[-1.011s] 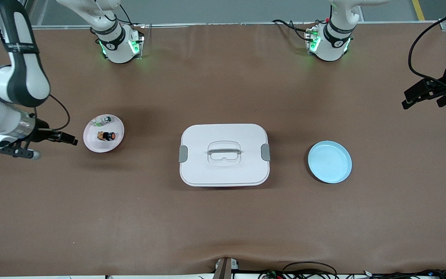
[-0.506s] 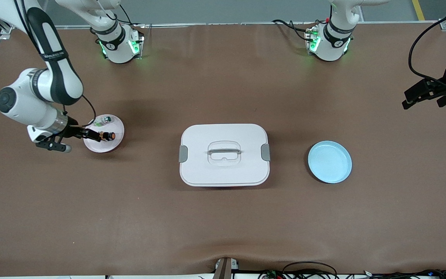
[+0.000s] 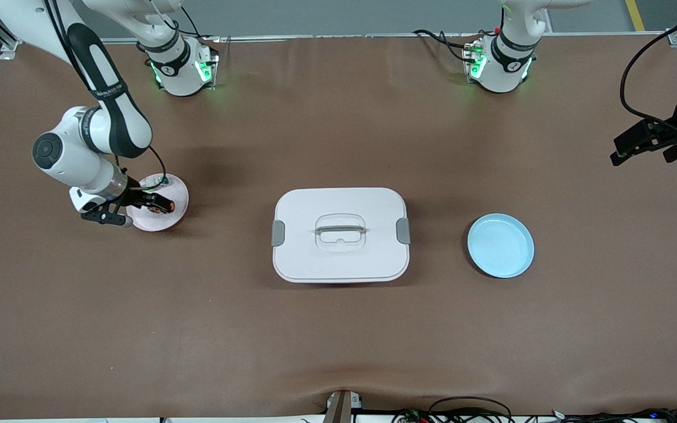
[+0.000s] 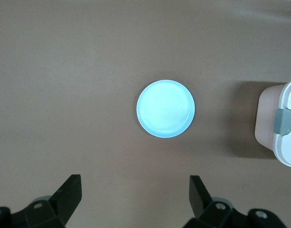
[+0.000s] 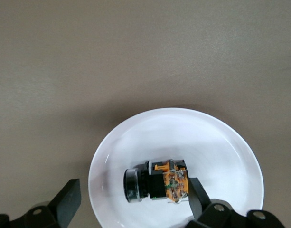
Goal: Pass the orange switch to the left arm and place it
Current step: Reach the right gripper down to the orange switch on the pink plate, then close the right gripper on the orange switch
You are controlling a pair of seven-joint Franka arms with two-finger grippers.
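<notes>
you have the box (image 3: 340,234) at the middle of the table (image 3: 338,341), with one plate (image 3: 177,200) toward the right arm's end and another plate (image 3: 500,245) toward the left arm's end, each well apart from the box. on the first plate lies the switch (image 5: 154,183), and a second small part (image 3: 163,180) lies on the same plate, farther from the front camera. your right gripper (image 3: 153,204) is low over that plate at the switch, while your left gripper (image 3: 644,142) waits in the air over the table edge at the left arm's end.
</notes>
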